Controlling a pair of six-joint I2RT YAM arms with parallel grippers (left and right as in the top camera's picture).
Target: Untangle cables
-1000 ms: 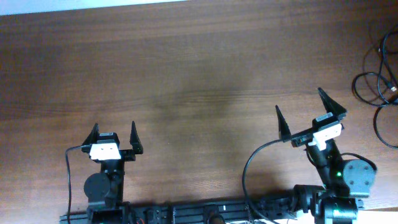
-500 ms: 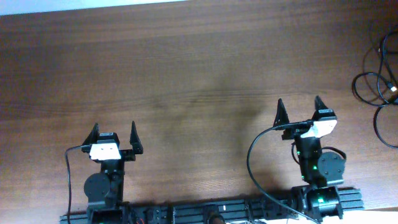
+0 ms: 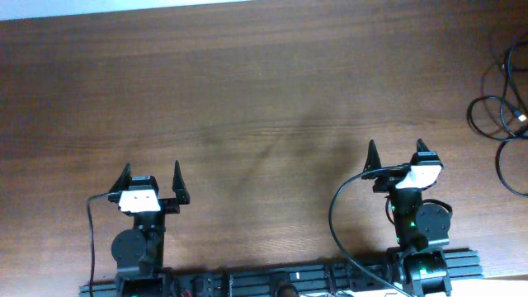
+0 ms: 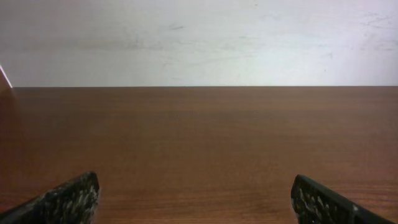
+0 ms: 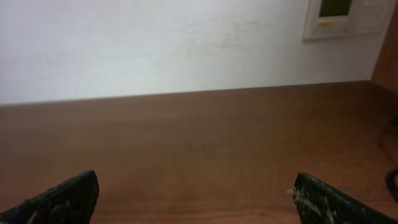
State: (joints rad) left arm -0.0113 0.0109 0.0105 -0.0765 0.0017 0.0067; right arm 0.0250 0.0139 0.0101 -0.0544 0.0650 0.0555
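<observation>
Though still spread, right gripper (image 3: 396, 146) straighter.

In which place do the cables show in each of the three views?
Overhead: the cables lie at the far right edge.
Left wrist: not in it.
Right wrist: the cables show only as a dark blur at the right edge, and this is not certain.
Shared landmark: the brown wooden table.
</observation>
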